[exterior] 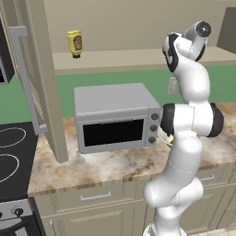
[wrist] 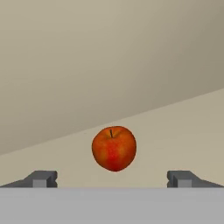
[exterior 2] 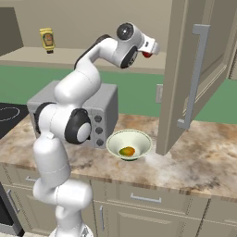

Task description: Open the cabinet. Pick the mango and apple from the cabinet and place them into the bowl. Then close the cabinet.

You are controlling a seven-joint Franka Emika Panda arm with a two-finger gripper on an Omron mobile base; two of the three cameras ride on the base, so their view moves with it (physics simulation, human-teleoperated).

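Beige cabinet shelf behind, apple (wrist: 114,148) mid-frame; gripper (wrist: 112,178) spread wide, empty; probably firm, smooth, light — pinch across widest sides.

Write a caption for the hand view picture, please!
Open gripper lined up on the apple in the cabinet.

Flat, even rendered light across all views; a faint pale sheen on the counter (exterior 2: 185,162) at lower right; no blur.
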